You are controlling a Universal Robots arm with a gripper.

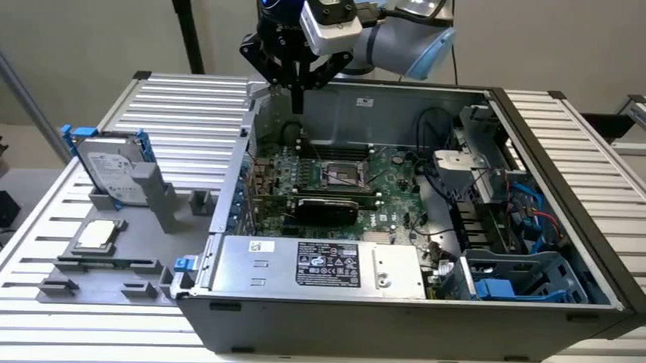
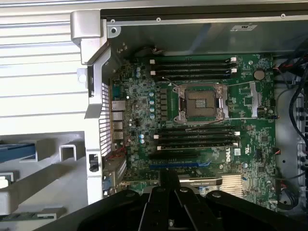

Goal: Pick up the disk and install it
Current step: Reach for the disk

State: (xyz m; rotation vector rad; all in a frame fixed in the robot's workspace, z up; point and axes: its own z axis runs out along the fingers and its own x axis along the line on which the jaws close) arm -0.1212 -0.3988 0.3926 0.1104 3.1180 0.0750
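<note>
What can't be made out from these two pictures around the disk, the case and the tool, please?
1. Exterior view: the label print on the disk is too small to read; the grey stand hides its lower part.
2. Exterior view: the arm above the tool is cut off by the top edge.
3. Wrist view: the tool covers part of the circuit board.
4. Exterior view: the inside of the blue cage is hidden by its own walls.

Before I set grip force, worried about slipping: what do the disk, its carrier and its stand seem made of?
The disk: silver-grey metal by its dull sheen, with a white, paper-like label. The carrier: blue plastic, judging by its uniform colour and moulded tabs. The stand: matte grey, probably plastic, though painted metal is possible.
</note>
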